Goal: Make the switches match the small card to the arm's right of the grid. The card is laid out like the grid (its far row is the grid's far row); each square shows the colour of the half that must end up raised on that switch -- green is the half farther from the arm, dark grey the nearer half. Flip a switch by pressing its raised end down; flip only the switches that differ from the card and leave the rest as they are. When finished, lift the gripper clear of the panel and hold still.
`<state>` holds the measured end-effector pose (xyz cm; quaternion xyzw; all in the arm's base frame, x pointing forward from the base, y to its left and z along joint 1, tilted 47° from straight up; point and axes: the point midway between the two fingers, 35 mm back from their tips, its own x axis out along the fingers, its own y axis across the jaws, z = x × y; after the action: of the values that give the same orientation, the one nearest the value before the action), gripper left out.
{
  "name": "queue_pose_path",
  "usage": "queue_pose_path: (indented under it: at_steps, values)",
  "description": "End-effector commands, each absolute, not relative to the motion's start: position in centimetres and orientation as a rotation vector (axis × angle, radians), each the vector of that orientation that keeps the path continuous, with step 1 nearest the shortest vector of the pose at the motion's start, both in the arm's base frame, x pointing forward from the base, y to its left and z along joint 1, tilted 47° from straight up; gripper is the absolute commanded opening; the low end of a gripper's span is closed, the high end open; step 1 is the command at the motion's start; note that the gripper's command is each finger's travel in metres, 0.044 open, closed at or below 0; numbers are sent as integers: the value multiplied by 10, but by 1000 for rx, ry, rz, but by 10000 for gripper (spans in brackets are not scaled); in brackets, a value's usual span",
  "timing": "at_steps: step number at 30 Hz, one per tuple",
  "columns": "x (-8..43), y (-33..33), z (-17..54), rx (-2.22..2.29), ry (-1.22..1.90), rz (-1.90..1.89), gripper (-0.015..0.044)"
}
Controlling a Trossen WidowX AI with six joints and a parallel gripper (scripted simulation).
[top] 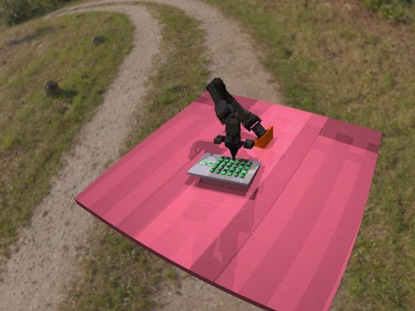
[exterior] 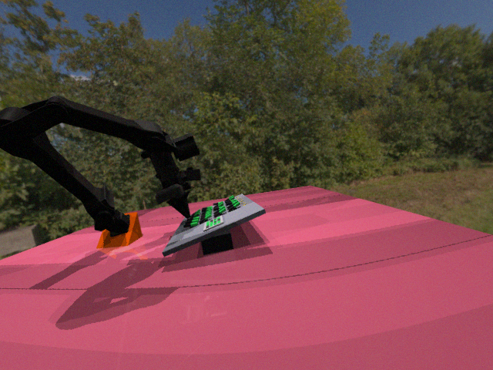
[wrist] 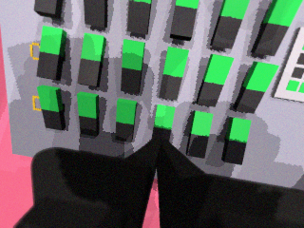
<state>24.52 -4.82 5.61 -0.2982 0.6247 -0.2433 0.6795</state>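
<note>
A grey switch panel [top: 200, 172] [exterior: 179, 240] [wrist: 269, 153] stands tilted on a dark block on the pink table. It holds a grid of rocker switches, each with a green far half and a dark grey near half. The small card [top: 207, 163] [exterior: 212, 223] [wrist: 296, 71] lies on the panel beside the grid. My gripper [top: 233, 156] [exterior: 186, 213] [wrist: 159, 143] is shut and empty. Its tip rests at the near end of the fourth switch from the left [wrist: 164, 116] in the nearest row. That switch's dark half is partly hidden under the fingertips.
The arm's orange base [top: 264, 137] [exterior: 119, 234] sits behind the panel on the pink table [top: 268, 217] [exterior: 318, 278]. Yellow row letters [wrist: 34, 50] mark the panel's left edge. Grass and a dirt path surround the table.
</note>
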Motion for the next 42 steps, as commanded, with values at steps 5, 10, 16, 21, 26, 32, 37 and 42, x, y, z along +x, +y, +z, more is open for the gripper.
queue_pose_path:
  at_steps: [5,10,16,21,26,32,37,42]
  values:
    - [246,-49,56,-677,1401,-545,0]
    - [246,-49,56,-677,1401,-545,0]
    - [246,-49,55,-677,1401,-545,0]
    - [246,-50,55,-677,1401,-545,0]
    - [246,-50,54,-677,1401,-545,0]
    - [246,-51,54,-677,1401,-545,0]
    - [246,-51,53,-677,1401,-546,0]
    - [246,-52,53,-677,1401,-546,0]
